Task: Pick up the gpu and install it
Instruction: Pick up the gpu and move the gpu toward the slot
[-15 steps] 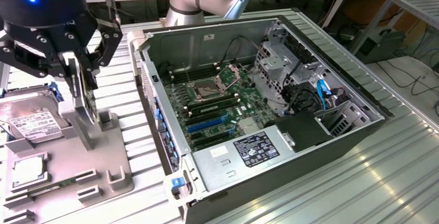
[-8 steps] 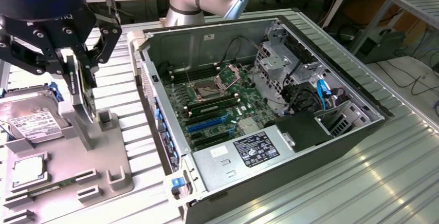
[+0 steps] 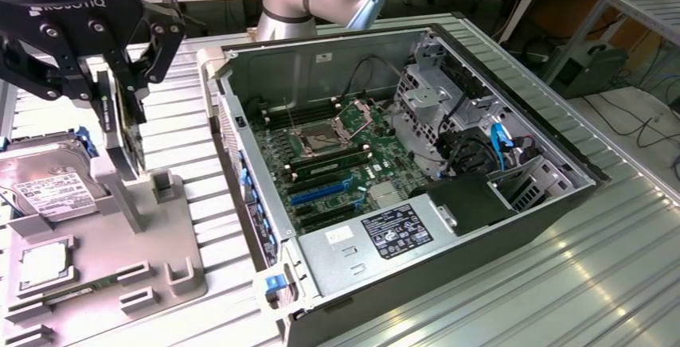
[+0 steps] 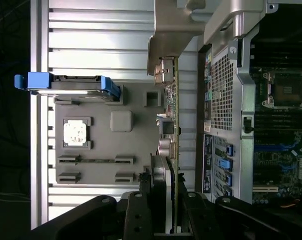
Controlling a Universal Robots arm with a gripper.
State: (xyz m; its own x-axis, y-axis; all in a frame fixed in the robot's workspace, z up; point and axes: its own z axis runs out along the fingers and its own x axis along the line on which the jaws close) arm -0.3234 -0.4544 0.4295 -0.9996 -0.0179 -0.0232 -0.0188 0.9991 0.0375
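Observation:
My gripper [image 3: 119,96] is shut on the gpu [image 3: 126,136], a thin green card with a silver end bracket that hangs upright and edge-on below the black fingers [image 3: 154,48]. It is over the grey parts fixture [image 3: 159,259], at the exterior view's left of the open computer case [image 3: 510,228]. In the wrist view the gpu [image 4: 172,120] runs away from the gripper [image 4: 166,212], its metal bracket [image 4: 166,45] at the far end and the case wall alongside. Whether its lower edge touches the fixture's stand I cannot tell.
On the fixture [image 4: 135,165] lie a hard drive with blue rails [image 3: 43,176] [image 4: 65,82], a processor chip [image 3: 43,266] [image 4: 74,132] and a memory stick [image 4: 95,161]. Inside the case, the motherboard [image 3: 340,156] shows blue expansion slots [image 3: 318,194], drive cages and cables.

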